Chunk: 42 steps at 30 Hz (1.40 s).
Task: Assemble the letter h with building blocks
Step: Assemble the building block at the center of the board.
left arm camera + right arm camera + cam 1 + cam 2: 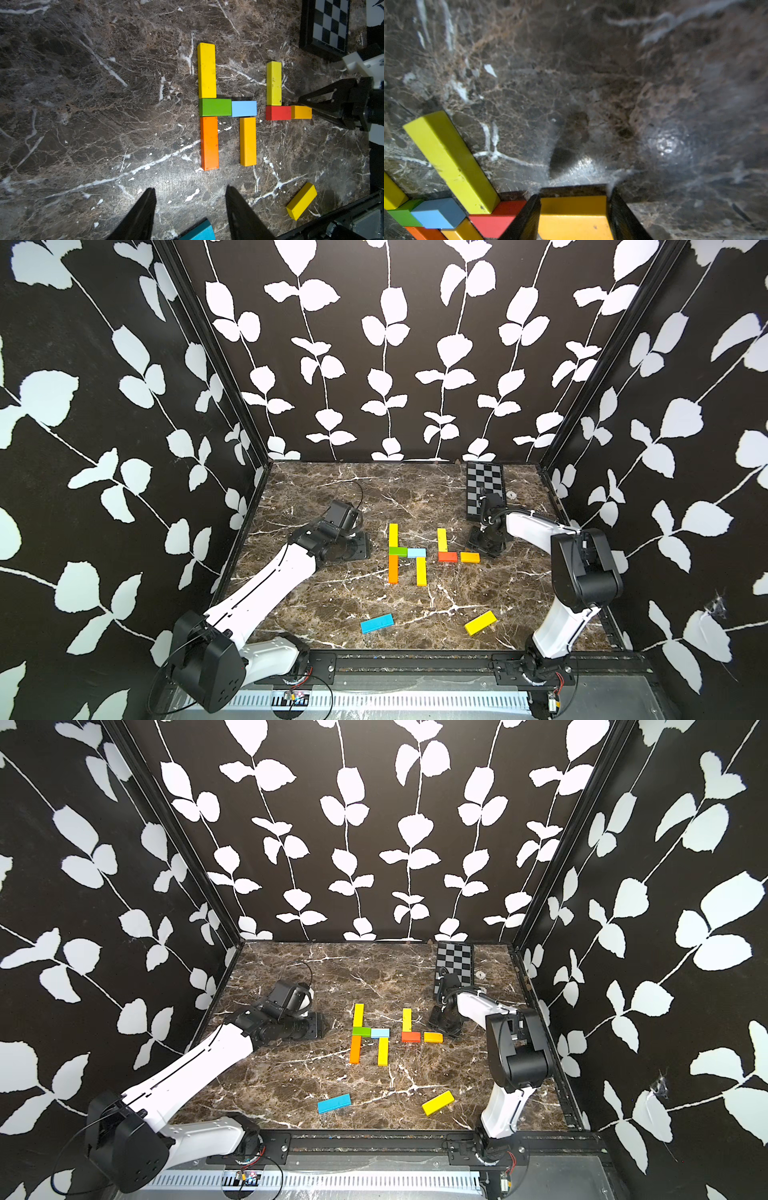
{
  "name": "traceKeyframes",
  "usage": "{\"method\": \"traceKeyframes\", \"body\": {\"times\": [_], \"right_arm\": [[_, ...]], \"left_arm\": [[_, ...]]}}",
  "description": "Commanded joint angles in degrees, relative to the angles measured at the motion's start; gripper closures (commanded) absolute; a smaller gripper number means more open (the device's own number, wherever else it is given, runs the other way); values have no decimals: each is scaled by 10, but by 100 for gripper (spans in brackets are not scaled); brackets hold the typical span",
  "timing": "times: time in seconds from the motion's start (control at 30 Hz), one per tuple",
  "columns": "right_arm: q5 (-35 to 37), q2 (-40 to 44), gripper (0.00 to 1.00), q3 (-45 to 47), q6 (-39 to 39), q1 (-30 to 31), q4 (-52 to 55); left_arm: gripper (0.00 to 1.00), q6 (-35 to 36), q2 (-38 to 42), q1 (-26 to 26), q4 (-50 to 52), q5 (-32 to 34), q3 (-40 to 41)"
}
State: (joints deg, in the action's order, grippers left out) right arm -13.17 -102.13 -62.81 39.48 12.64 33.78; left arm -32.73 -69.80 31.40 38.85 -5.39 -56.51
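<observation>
The right gripper (574, 195) is pinching the short amber block (574, 218). Its two black fingers (525, 218) are pressing against the block's opposite sides, and the block is filling the gap between them. The block is lying flat on the marble table (332, 614), just beside the red block (496, 220), in line with it. Whether the two are touching cannot be told. A lime-yellow long block (450, 162) is standing off the red block's far end, and the three are making an L.

Beside this group, nearer the left arm, five blocks are sitting together as an h. A yellow long block (393, 535), a green block (397, 551) and an orange long block (393, 569) are making the stem. A light blue block (416, 552) is branching off the green one, with an amber long block (421, 571) below it.

The left gripper (190, 188) is hovering near the h with its fingers (143, 214) spread, gripping nothing. A blue block (376, 623) and a loose yellow block (480, 622) are lying well apart near the front edge.
</observation>
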Motion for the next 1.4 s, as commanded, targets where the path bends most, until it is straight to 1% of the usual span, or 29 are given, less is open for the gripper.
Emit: {"method": "traceKeyframes", "body": {"times": [0.0,0.1,0.13,0.2,0.23,0.33,0.67,1.37], "right_arm": [[-6,-8,47,2,14,4,-5],[-2,-9,46,-2,18,8,2],[0,-8,44,-2,18,8,6],[2,0,33,6,23,8,3],[4,4,29,9,23,8,1],[4,9,26,13,24,8,4],[-4,14,27,20,27,13,2],[-6,10,31,3,40,22,-2]], "left_arm": [[43,5,9,-4,-4,-3,6],[43,6,10,-3,-5,-3,8],[43,6,10,-3,-5,-3,9],[44,6,10,-4,-6,-3,10],[43,6,10,-4,-7,-3,10],[43,6,10,-3,-8,-4,11],[43,4,10,-3,-13,-8,15],[43,5,12,-3,-12,-9,16]]}}
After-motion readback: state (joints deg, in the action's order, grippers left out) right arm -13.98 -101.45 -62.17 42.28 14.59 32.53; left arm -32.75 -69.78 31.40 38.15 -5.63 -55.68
